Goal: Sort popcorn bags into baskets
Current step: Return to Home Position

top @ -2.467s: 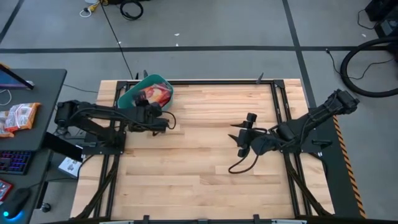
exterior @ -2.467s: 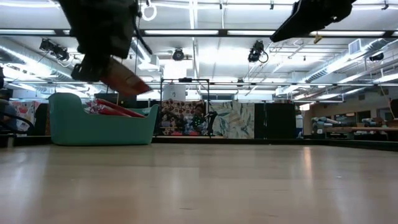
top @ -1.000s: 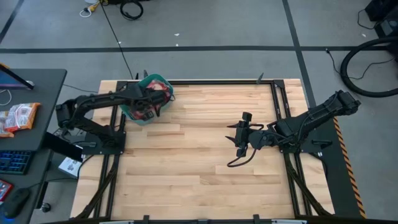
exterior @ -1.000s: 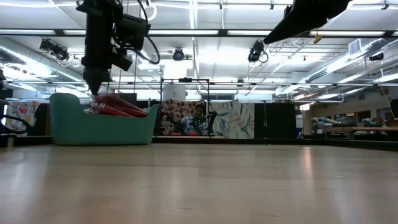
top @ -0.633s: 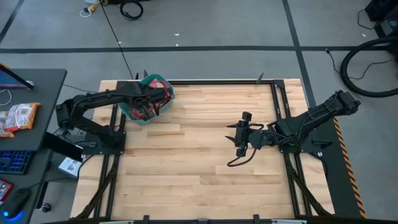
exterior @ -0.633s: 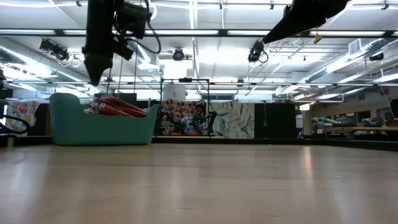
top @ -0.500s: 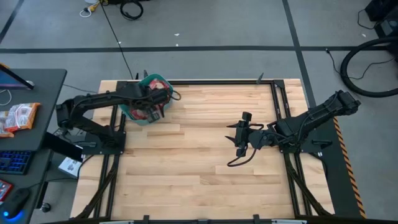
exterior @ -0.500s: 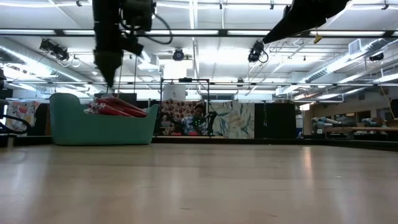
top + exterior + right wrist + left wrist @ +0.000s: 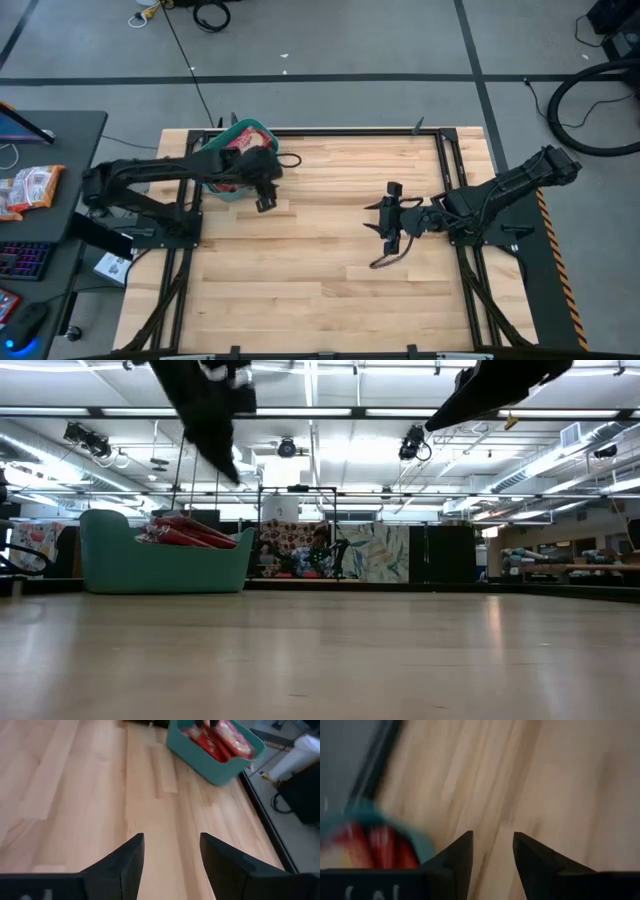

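The teal basket point(image 9: 243, 128) stands at the table's far left corner, with several red popcorn bags point(image 9: 190, 530) piled inside and showing above its rim. It also shows in the right wrist view as the basket point(image 9: 220, 769) with bags point(image 9: 216, 739). My left gripper point(image 9: 264, 198) hangs in the air just past the basket's right near corner. It is open and has nothing between its fingers point(image 9: 462, 851). My right gripper point(image 9: 386, 216) hovers over the table right of centre, open and empty point(image 9: 171, 840).
Bare wooden tabletop point(image 9: 320, 270) spreads between the two arms and toward the near edge. A dark metal frame point(image 9: 448, 170) runs along the table's sides. A side desk point(image 9: 40, 180) with packets stands left of the table.
My left gripper has moved away from the bags in the basket. It has swung toward the table's right and near edges, past the basket's rim, and tipped over as it went. The bags have stayed in the basket.
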`<move>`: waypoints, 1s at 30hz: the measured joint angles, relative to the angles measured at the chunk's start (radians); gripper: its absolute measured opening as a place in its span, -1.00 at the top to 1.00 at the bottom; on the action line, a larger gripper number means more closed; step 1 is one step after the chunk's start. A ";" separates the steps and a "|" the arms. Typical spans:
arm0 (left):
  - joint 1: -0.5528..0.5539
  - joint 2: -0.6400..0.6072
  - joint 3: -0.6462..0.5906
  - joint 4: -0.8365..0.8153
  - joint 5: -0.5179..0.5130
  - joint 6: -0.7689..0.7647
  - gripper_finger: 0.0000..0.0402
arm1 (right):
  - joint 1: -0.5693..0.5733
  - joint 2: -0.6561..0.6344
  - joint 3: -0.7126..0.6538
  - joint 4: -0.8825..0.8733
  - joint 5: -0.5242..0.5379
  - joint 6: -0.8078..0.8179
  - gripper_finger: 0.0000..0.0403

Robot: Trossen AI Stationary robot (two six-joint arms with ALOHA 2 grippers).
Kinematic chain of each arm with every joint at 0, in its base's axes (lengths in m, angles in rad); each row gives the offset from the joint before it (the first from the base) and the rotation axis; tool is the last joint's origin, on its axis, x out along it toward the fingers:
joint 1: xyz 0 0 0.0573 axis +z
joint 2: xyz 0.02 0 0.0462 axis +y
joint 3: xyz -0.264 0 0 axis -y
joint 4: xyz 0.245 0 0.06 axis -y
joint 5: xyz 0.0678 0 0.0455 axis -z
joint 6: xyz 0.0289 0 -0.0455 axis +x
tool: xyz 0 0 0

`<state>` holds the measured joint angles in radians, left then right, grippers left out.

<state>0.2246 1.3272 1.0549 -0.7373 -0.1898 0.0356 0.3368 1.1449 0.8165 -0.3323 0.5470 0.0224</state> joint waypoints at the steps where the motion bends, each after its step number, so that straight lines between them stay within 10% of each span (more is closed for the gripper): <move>1: -0.017 -0.029 0.003 0.037 -0.003 0.000 0.29 | -0.016 -0.012 0.000 -0.006 -0.014 0.003 0.02; 9: -0.122 -0.214 -0.031 0.123 -0.007 -0.025 0.35 | -0.124 -0.149 -0.118 0.062 -0.103 0.013 0.14; 30: -0.121 -0.661 -0.652 0.798 0.030 -0.111 0.35 | -0.319 -0.668 -0.480 0.271 -0.301 0.083 0.17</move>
<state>0.1032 0.6666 0.4032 0.0604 -0.1595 -0.0753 0.0174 0.4770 0.3366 -0.0609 0.2457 0.1049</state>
